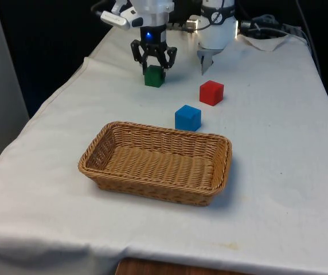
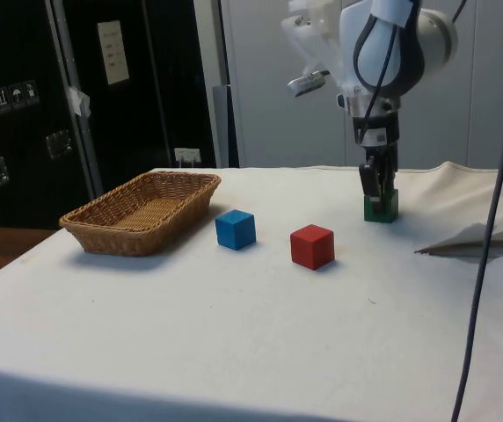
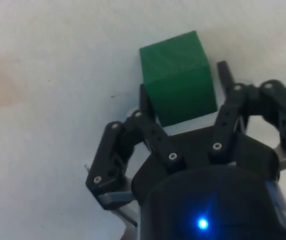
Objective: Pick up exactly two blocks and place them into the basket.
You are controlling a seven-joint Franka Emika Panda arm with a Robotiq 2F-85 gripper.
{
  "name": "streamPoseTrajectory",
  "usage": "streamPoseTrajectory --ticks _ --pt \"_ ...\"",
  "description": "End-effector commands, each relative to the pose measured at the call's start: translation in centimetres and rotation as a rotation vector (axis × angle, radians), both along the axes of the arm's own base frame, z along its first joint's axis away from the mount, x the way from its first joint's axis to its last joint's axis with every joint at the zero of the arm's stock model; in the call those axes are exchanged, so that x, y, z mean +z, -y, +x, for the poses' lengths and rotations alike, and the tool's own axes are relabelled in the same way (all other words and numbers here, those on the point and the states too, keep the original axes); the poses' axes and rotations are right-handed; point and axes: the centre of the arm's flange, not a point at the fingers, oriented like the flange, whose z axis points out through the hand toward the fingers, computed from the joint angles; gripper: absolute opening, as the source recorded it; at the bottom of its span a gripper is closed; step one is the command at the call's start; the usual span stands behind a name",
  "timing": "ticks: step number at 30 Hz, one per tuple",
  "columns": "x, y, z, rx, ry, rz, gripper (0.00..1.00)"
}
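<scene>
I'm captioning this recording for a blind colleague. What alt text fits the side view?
A black gripper reaches down over a green block on a white-clothed table, its fingers straddling the block. A red block and a blue block sit between it and an empty wicker basket.
</scene>
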Motion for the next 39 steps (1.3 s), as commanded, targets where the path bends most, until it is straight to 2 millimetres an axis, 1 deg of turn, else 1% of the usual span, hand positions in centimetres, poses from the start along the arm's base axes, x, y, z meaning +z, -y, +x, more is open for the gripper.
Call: streamPoseTrajectory --ticks 1,3,8,9,11,17,18,26,27,28,32,33,34,36,39 --pt "0.1 -0.2 0.0 -0.002 0.016 0.008 0.2" --pt "0.1 -0.2 0.0 -0.002 0.016 0.008 0.0" --pt "0.1 -0.3 0.0 -0.002 0.015 0.008 0.01" --pt "0.0 0.0 0.1 0.0 0.001 -0.002 0.01" --pt "0.1 -0.2 0.0 -0.003 0.015 0.007 0.01" --pt "1.0 -0.2 1.0 0.008 0.021 0.008 0.01" --pt "1.0 -0.2 0.8 0.007 0.027 0.011 0.01" --pt "3.2 -0.6 2.6 0.038 0.036 0.038 0.01" --pt "3.0 -0.7 2.2 0.033 0.043 0.043 0.01" --pt "3.5 -0.7 2.8 0.041 0.039 0.041 0.01" --pt "4.9 -0.9 3.7 0.057 0.048 0.059 0.01" --pt "5.1 -0.9 3.9 0.06 0.048 0.062 0.01" --pt "4.9 -1.0 3.6 0.056 0.057 0.067 0.01" --pt "6.1 -0.9 4.5 0.068 0.054 0.072 0.01" --pt "7.0 -0.9 5.0 0.077 0.056 0.084 0.01"
